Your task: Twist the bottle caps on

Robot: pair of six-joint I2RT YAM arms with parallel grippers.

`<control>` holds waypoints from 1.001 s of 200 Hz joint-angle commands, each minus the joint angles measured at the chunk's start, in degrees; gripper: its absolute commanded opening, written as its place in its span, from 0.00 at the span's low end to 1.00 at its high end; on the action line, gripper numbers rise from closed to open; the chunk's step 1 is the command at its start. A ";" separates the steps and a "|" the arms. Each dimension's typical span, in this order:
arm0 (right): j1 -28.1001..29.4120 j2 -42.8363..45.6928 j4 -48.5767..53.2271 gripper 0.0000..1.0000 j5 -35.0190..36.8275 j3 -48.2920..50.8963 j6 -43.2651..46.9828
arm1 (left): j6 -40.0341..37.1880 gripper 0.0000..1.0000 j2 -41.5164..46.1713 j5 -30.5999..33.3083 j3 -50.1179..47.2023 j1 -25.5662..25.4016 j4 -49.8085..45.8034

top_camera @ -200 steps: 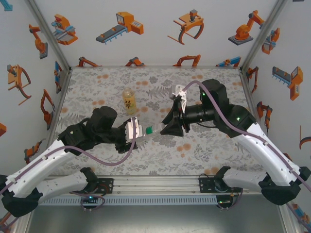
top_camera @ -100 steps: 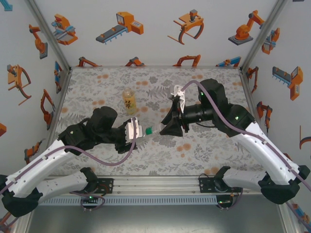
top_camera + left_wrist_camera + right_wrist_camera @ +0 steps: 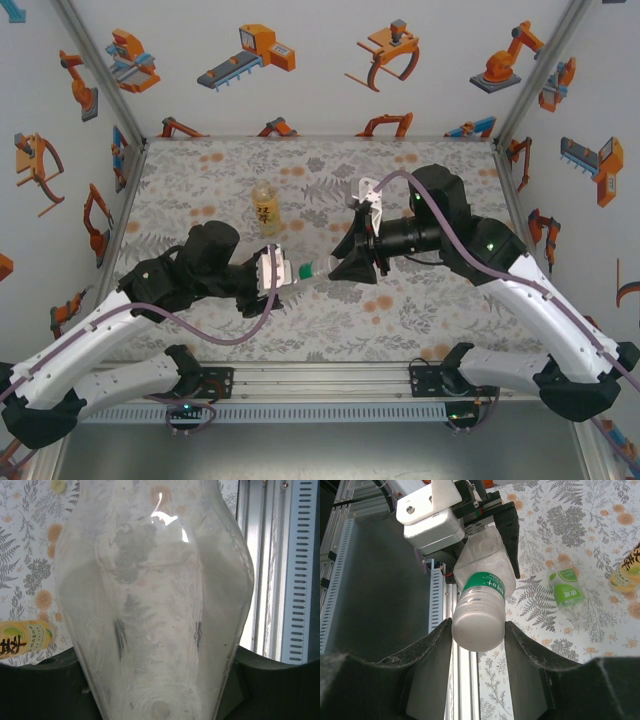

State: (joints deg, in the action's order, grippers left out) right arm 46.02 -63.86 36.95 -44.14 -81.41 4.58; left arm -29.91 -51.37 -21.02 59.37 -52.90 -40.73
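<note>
Progress: we judge 1 cap mid-screwing | left gripper [image 3: 275, 270] clamped on the clear bottle [image 3: 482, 587], held tilted over the table [image 3: 420, 300] | right gripper [image 3: 478, 629] closed on its white cap [image 3: 476, 636] | amber bottle [image 3: 264, 207] lying at 12 o'clock of the left gripper | green bottle [image 3: 566, 591] lying at 3 o'clock of the cap | whether those 2 are capped, we cannot tell

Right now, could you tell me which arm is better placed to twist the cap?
Right: the right claw pinches the cap head-on, while the left claw is busy holding the bottle.
</note>
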 commanded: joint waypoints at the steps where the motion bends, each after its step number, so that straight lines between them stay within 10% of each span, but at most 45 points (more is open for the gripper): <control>1: 0.69 0.68 -1.23 0.14 -1.28 0.12 0.65 | -0.32 0.00 0.62 -1.67 -0.20 -0.27 2.25; 200: 3.02 3.53 -4.45 0.00 13.59 6.24 -19.29 | 1.33 0.00 0.87 -0.65 -1.03 -0.27 5.73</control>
State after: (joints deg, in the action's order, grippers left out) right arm 48.42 -61.36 33.30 -35.94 -77.03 -6.24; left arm -29.63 -51.29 -20.40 58.35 -52.90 -40.75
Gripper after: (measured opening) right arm 0.428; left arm 0.556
